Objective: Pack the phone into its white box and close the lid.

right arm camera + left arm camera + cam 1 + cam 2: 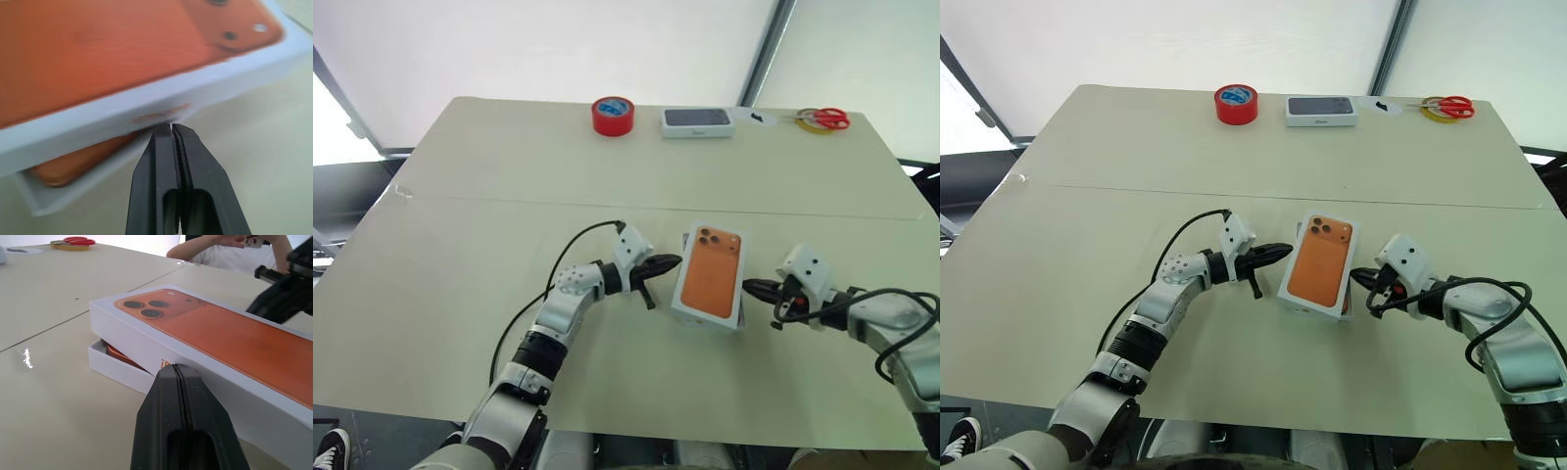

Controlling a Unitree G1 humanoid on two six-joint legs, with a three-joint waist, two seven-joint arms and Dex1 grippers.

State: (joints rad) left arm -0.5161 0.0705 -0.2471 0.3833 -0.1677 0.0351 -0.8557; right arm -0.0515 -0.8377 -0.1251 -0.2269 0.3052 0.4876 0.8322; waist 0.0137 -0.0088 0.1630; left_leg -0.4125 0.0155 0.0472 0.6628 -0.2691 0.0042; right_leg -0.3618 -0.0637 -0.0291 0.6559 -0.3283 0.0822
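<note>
left gripper (664,262): closed, empty, tip at the lid's left side | right gripper (754,287): closed, empty, tip at its right side | lid (711,275): orange face up, askew over white box (115,368), worktop (460,245) middle toward near edge | phone (122,355): inside, partly covered
</note>
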